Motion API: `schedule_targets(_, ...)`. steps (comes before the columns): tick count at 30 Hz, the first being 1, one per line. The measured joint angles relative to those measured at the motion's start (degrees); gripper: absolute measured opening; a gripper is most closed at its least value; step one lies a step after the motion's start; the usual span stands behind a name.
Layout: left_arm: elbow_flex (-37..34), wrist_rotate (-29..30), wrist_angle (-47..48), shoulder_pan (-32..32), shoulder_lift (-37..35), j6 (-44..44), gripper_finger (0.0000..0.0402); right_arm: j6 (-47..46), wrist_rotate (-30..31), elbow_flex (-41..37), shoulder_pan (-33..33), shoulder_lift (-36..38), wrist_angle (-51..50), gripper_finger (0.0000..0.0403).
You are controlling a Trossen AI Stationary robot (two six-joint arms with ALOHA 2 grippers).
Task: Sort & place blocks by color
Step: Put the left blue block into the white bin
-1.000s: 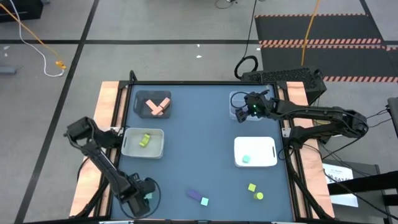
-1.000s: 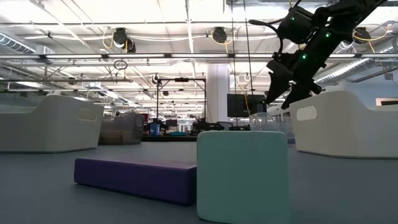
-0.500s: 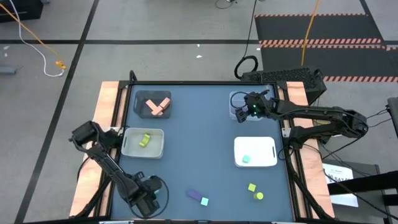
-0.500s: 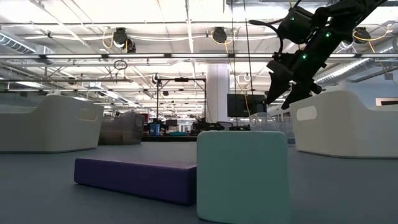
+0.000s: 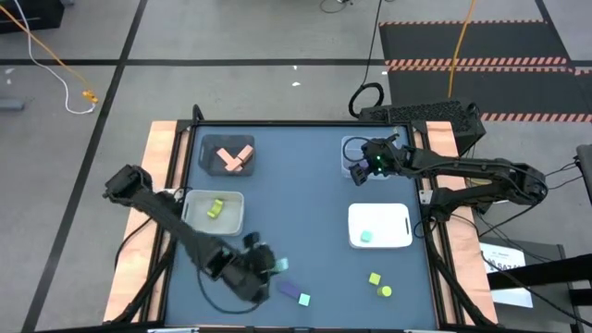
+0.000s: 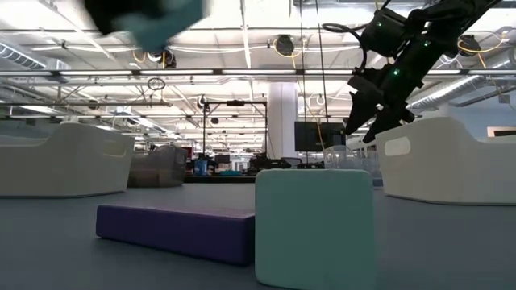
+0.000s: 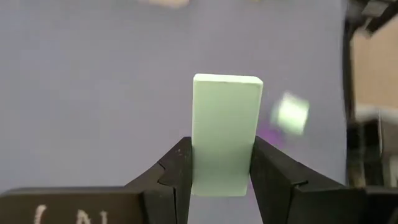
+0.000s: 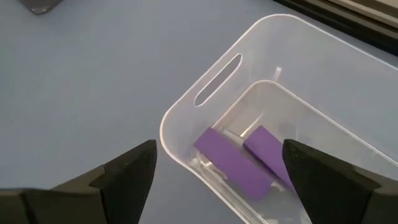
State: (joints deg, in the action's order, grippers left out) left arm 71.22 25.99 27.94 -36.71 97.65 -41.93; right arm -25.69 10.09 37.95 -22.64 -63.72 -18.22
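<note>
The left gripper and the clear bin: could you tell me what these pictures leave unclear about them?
- Left gripper: blurred in the high view; cut off by the low view's top edge.
- Teal bar: lower end hidden between the fingers, left wrist view.
- Clear bin: far side cut off, right wrist view; right gripper covers it from above.

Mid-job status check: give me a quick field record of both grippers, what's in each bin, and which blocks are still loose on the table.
left gripper: near table's front edge, jaws shut on teal bar
right gripper: jaws open above clear bin
clear bin: two purple bars
dark grey bin: salmon-orange blocks
left white bin: yellow-green block
right white bin: teal cube
loose on table: purple bar, teal cube, two yellow-green blocks
</note>
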Motion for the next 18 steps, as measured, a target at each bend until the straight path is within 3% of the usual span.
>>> schedule_targets(10,0.0,0.8,-28.5,12.1,0.0,38.4,0.0125,-0.6,-0.1,0.0,2.9,0.0,0.2,0.0339)
schedule_targets(18,0.0,0.8,-43.0,15.9,0.0,51.8,0.0125,-0.1,0.2,-0.3,6.7,0.0,5.2,0.0339)
